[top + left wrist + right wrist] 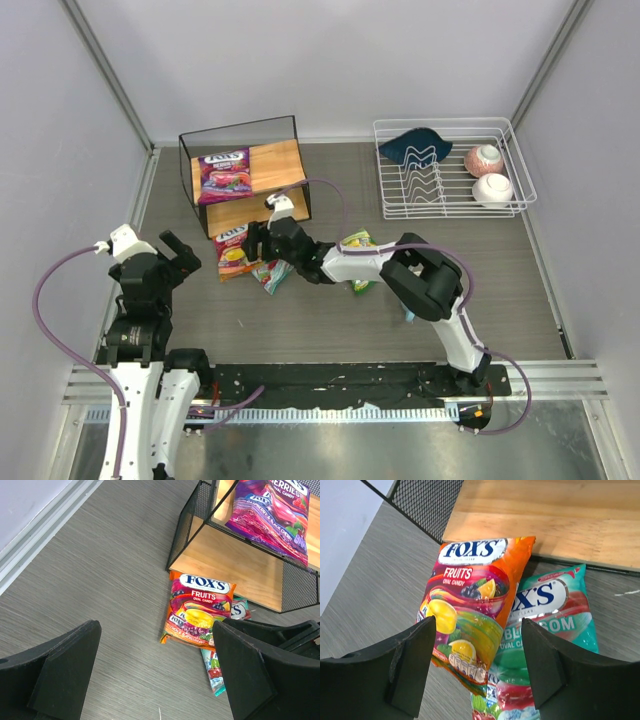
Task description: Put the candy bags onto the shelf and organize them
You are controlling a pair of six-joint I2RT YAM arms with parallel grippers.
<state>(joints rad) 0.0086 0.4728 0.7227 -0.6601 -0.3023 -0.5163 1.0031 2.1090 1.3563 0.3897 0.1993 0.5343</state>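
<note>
The shelf (262,165) stands at the back left, with the purple-magenta candy bag (223,175) flat on its top board. The red-orange bag (232,252) lies on the table in front of the shelf, overlapping the teal-green bag (272,273). My right gripper (258,243) is open and hovers just above these two bags; in the right wrist view its open jaws (477,665) straddle the red-orange bag (470,600) and the teal-green bag (545,620). The yellow-green bag (357,240) lies partly under the right arm. My left gripper (180,256) is open and empty, left of the bags.
A white wire dish rack (510,135) stands at the back right, holding two bowls (484,158) and a dark blue item (415,148). Grey walls close in the table at left, back and right. The left wrist view shows the shelf's lower board (240,565).
</note>
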